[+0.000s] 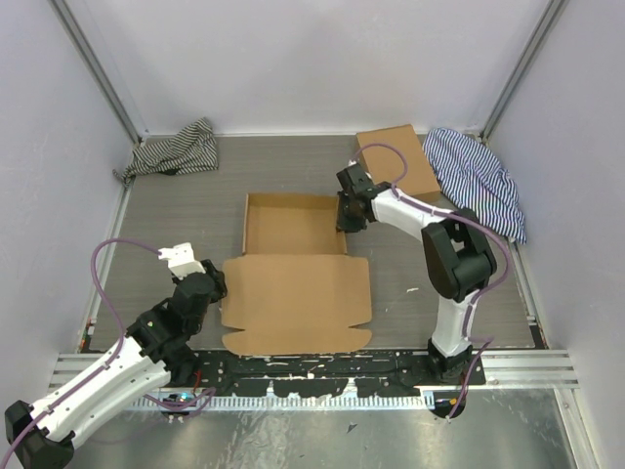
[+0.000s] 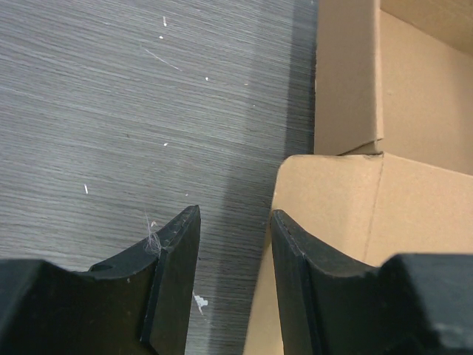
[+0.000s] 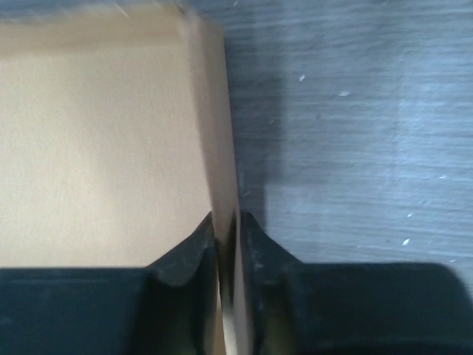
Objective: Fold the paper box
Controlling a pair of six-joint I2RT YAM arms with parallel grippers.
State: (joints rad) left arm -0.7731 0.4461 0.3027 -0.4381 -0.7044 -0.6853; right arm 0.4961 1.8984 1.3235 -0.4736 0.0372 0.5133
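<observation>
At mid-table the box [image 1: 296,278] is sitting half formed. Its tray is standing on the far side with its walls up, and its wide lid flap is lying flat on the table [image 1: 186,220], reaching toward the arms' bases.

The right gripper [image 3: 227,222] is reaching in from the right and pinching the tray's right wall. In the right wrist view the thin cardboard edge is running straight up between the two black fingers [image 3: 188,255], which are pressing against it from both sides. The tray's pale inside is showing to the left of that wall and bare grey table to the right.

The left gripper [image 2: 234,214] is hovering at the flap's left edge, near the corner where the flap is meeting the tray. Its fingers [image 2: 177,266] are standing apart and gripping nothing. One is hanging over bare table and the other over the rim of the flap, with a strip of table showing in the gap. Whether the flap-side finger is touching the cardboard cannot be told.

A small box [image 1: 395,161] is resting at the far right, just behind the right arm's wrist. A striped cloth [image 1: 176,151] is lying crumpled in the far left corner. A second cloth [image 1: 483,181], blue-striped, is lying at the far right beside the small box.
</observation>
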